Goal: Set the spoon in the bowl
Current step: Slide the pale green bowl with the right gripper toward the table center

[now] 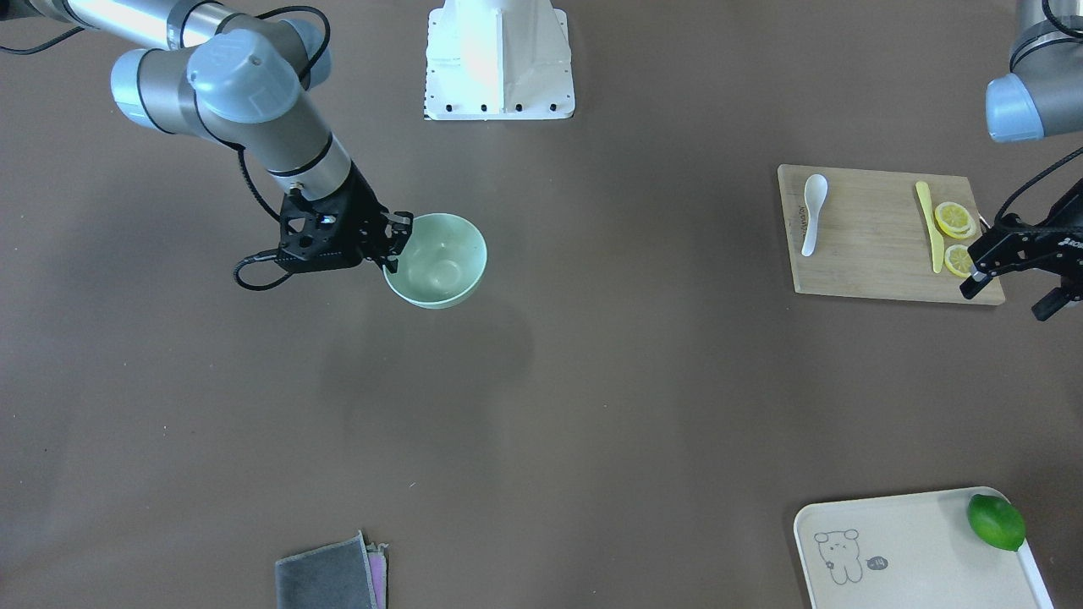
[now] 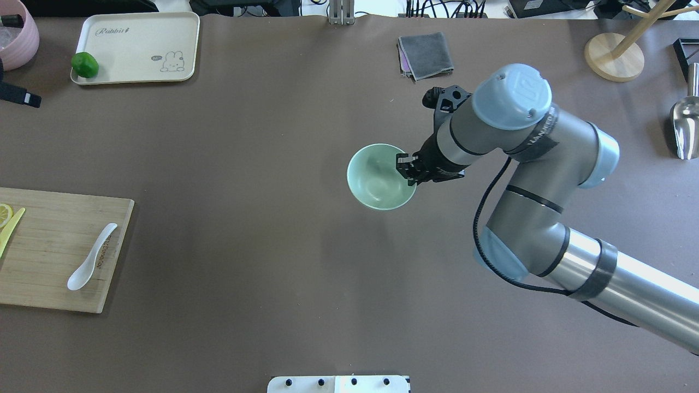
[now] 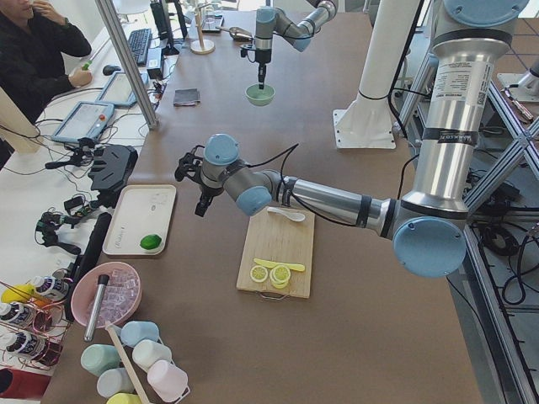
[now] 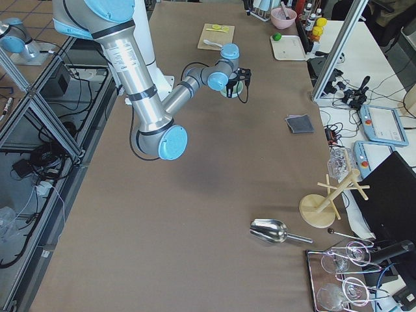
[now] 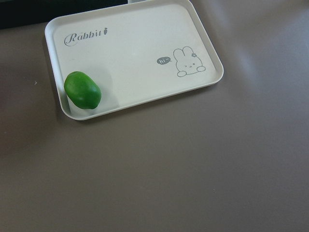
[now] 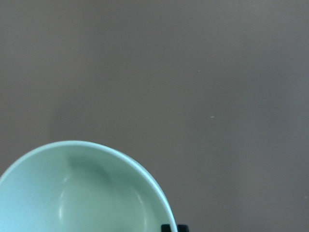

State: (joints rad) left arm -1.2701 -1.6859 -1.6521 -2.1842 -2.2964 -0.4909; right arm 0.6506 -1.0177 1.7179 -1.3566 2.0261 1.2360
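The white spoon (image 1: 813, 211) lies on the wooden cutting board (image 1: 880, 262); it also shows in the overhead view (image 2: 92, 265). The mint-green bowl (image 1: 440, 262) is near the table's middle (image 2: 377, 180). My right gripper (image 1: 396, 243) is shut on the bowl's rim on the robot's right side, one finger inside. The bowl's faint shadow lies apart from it on the table, so it looks lifted. The bowl is empty (image 6: 87, 193). My left gripper (image 1: 1011, 296) is open and empty above the table between the board and the tray.
A yellow knife (image 1: 931, 227) and lemon slices (image 1: 954, 220) lie on the board. A cream tray (image 1: 914, 558) holds a lime (image 1: 996, 522). A grey cloth (image 1: 330, 575) lies at the far edge. A metal scoop (image 2: 685, 128) and a wooden stand (image 2: 614, 54) are at the right end.
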